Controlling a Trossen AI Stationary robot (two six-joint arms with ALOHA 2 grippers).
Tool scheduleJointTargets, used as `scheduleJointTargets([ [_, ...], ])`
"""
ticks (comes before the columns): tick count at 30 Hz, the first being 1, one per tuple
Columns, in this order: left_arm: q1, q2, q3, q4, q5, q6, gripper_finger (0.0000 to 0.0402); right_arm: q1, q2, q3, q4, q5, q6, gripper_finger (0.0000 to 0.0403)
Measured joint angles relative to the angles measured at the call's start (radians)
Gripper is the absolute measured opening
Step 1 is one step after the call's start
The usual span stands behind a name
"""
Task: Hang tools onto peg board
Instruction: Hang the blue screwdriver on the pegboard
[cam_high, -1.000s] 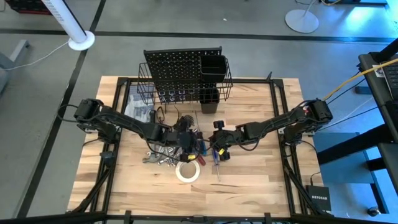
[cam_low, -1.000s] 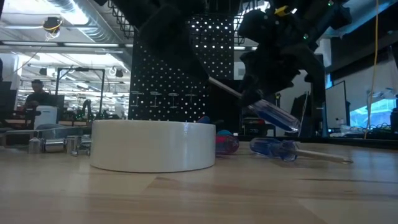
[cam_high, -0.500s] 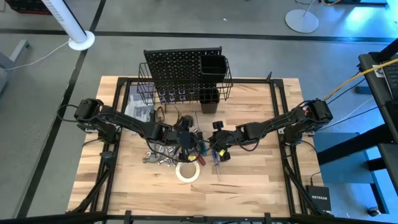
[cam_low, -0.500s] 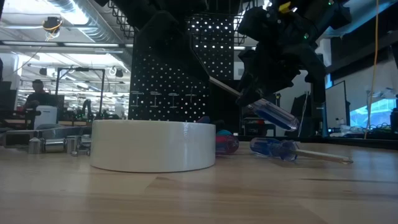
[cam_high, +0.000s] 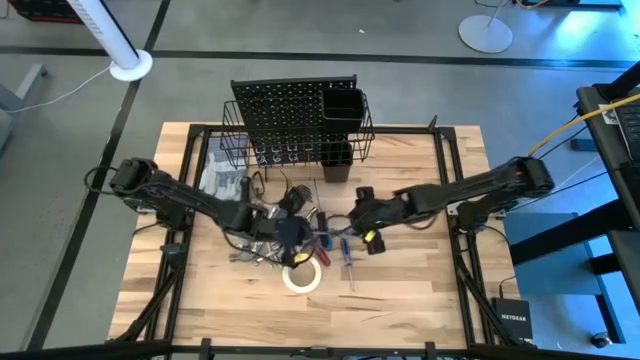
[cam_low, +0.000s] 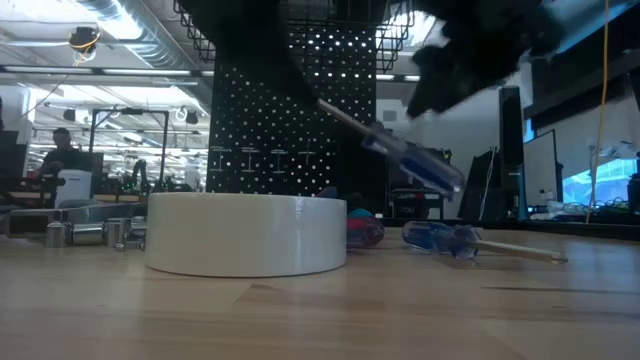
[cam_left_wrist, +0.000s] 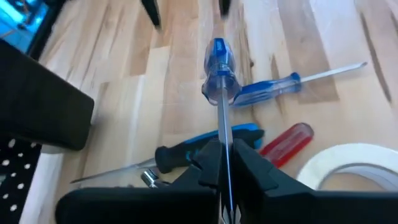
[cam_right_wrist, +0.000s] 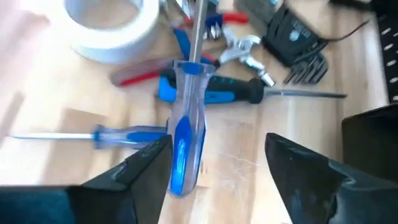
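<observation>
A screwdriver with a clear blue handle (cam_left_wrist: 219, 68) hangs in the air over the tool pile, my left gripper (cam_left_wrist: 225, 158) shut on it. My right gripper (cam_right_wrist: 217, 162) is open; its fingers stand on either side of the handle (cam_right_wrist: 184, 146), and I cannot tell whether one touches it. On the table lie a white tape roll (cam_high: 302, 277), a second blue screwdriver (cam_low: 440, 238), a red-handled one (cam_left_wrist: 287, 143) and silver wrenches (cam_high: 255, 255). The black peg board (cam_high: 290, 105) stands at the far edge with a wire basket (cam_high: 235, 145) and a square cup (cam_high: 342, 103). My left gripper pinches the screwdriver's bare metal shaft (cam_left_wrist: 222, 134) between its two fingers. The fingers slant down from the table's left and lie along the shaft. The screwdriver is lifted clear of the table, tilted, with its handle (cam_low: 415, 168) lower than the shaft and pointing toward my right arm.
A dark-handled screwdriver (cam_right_wrist: 249, 92) and blue-gripped pliers (cam_left_wrist: 214, 140) lie in the pile under the held tool. Small metal sockets (cam_low: 95, 232) sit left of the tape roll. Bare wood lies along the near edge (cam_high: 400, 310).
My right gripper has let go of the blue handle, then risen and drawn back toward the table's right and far side. The screwdriver stays with my left gripper, which has lifted it a little and carried it slightly toward the table's left.
</observation>
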Motion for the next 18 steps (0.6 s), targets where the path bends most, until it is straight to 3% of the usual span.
scheduleJointTargets([
  [3, -0.052, -0.051, -0.052, 0.008, -0.105, -0.073, 0.0011, 0.000, -0.116, -0.068, 0.041, -0.004, 0.013, 0.0266],
  [7, -0.138, -0.142, -0.174, 0.110, -0.292, -0.168, 0.0011, 0.000, -0.269, -0.225, 0.294, 0.012, 0.029, 0.0267],
  [12, -0.223, -0.252, -0.376, 0.485, -0.422, -0.162, 0.0011, 0.000, -0.365, -0.464, 0.814, 0.013, 0.071, 0.0268],
  [18, -0.241, -0.272, -0.596, 1.081, -0.436, -0.014, 0.0011, 0.000, -0.296, -0.643, 1.373, 0.039, 0.130, 0.0268],
])
